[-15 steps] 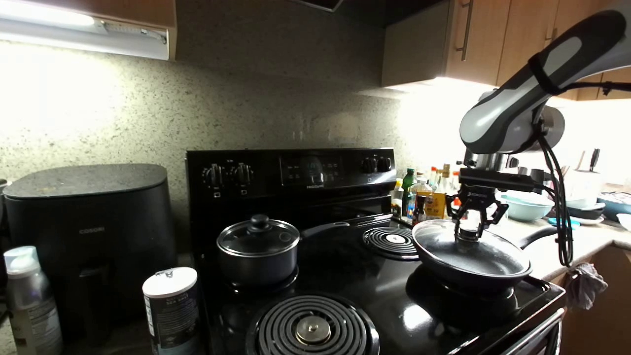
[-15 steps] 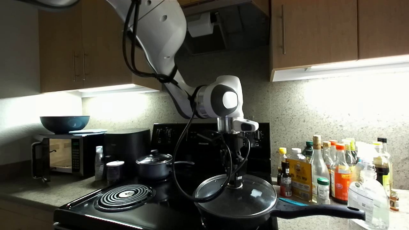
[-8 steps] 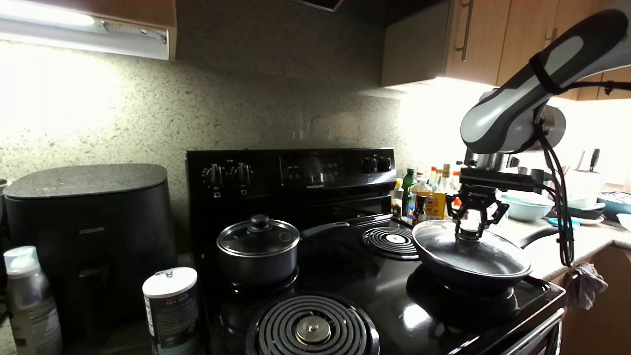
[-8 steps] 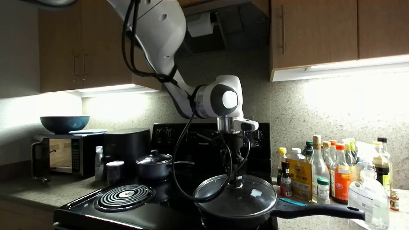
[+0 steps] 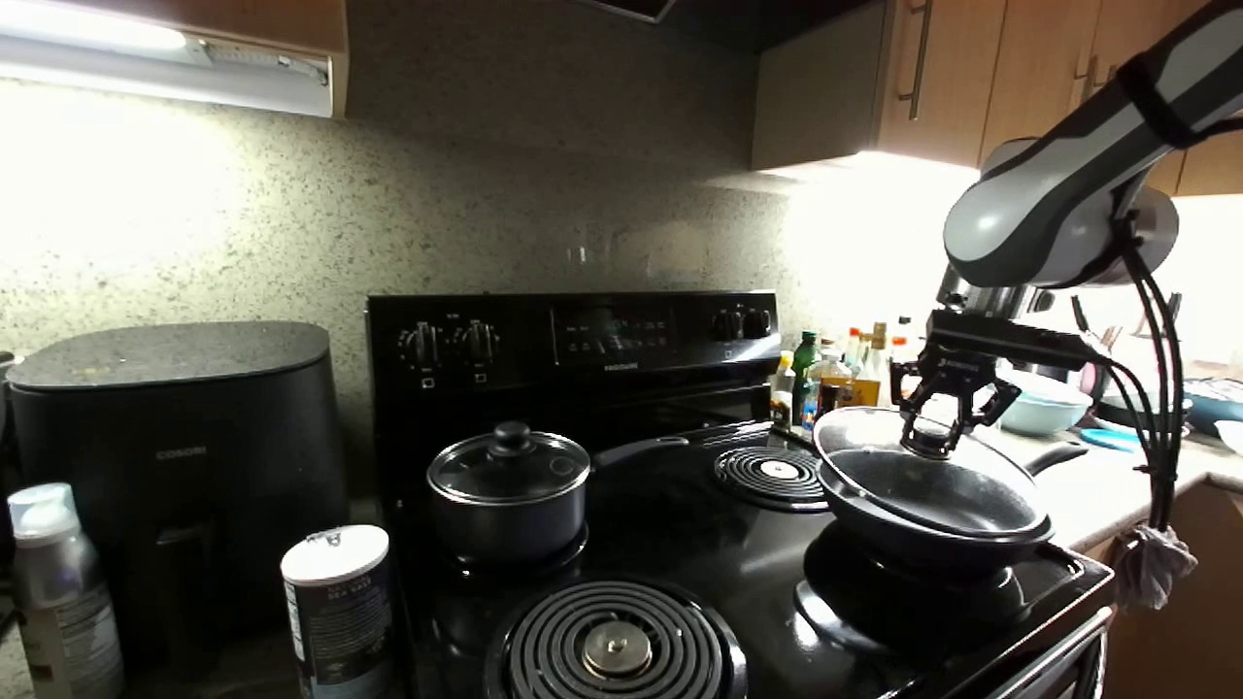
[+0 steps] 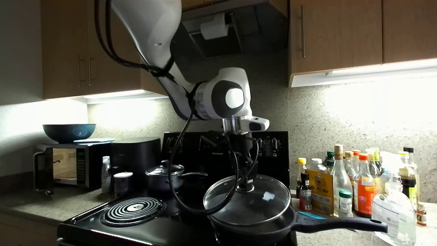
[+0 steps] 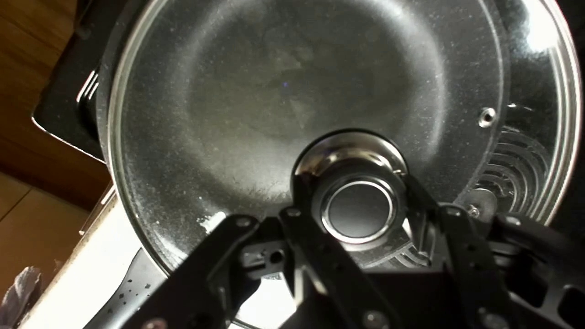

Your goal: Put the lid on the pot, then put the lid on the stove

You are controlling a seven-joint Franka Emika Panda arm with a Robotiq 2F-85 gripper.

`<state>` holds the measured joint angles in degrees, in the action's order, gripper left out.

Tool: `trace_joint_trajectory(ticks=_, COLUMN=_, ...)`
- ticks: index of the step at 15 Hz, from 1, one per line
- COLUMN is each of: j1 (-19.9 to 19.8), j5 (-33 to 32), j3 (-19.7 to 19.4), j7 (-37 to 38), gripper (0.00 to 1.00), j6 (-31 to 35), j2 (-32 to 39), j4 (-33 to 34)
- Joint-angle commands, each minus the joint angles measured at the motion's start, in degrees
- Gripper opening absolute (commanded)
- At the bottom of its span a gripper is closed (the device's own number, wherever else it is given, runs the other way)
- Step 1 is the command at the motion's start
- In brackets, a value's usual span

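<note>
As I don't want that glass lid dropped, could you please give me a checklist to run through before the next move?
Claw closed on the knob: ok.
Grip firm: cannot tell.
Glass lid level: not ok, tilted.
Glass lid centred over the frying pan: not ok, it overhangs one side.
Glass lid's low edge clear of the frying pan: cannot tell.
Frying pan standing on the stove: ok.

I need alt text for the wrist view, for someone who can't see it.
Robot jaws grip the round knob of a large glass lid held over a black frying pan, off-centre, so the lid's right side overhangs the pan. Through the glass there, a spiral coil burner shows; the pan's handle and a bright counter lie at lower left.
</note>
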<state>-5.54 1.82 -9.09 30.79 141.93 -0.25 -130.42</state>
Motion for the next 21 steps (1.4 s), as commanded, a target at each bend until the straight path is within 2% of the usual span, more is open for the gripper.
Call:
trace_joint_trajectory(ticks=1, j1=-0.8, j5=0.1, j3=0.8, j7=-0.1, gripper=0.50, j6=-0.3, j2=-1.0, j4=-0.6)
trace_joint_trajectory(ticks=4, j1=-1.0, j5=0.2, j3=1.0, j7=-0.1, gripper=0.50, j6=-0.4, j2=-1.9, j4=-1.3)
trace_joint_trajectory(ticks=5, j1=-1.0, j5=0.2, j3=1.0, j7=-0.1, gripper=0.25, j6=-0.4, j2=-1.9, j4=-1.4)
trace_joint_trajectory(ticks=9, j1=0.8, j5=-5.2, j3=3.3, j7=0.6, gripper=0.25, j6=1.2, j2=-2.6, j4=-3.3)
trace_joint_trajectory(ticks=15, j1=4.8, j5=-22.0, j3=9.1, j7=5.3, gripper=0.25, j6=1.3, j2=-2.8, j4=-6.1)
trace_joint_trajectory(ticks=17, j1=6.1, j5=-25.1, j3=10.6, j7=6.7, gripper=0.25, j6=1.7, j2=-2.3, j4=-6.7)
trace_joint_trajectory(ticks=19, j1=6.7, j5=-25.5, j3=11.2, j7=6.8, gripper=0.25, j6=0.9, j2=-2.1, j4=-6.9)
trace_joint_trajectory(ticks=20, j1=6.7, j5=-23.3, j3=11.0, j7=5.6, gripper=0.50, j6=-0.1, j2=-1.0, j4=-6.0)
trace_joint_trajectory(ticks=21, j1=6.9, j5=-23.4, j3=11.3, j7=5.6, gripper=0.50, j6=-0.1, j2=-1.0, j4=-6.2)
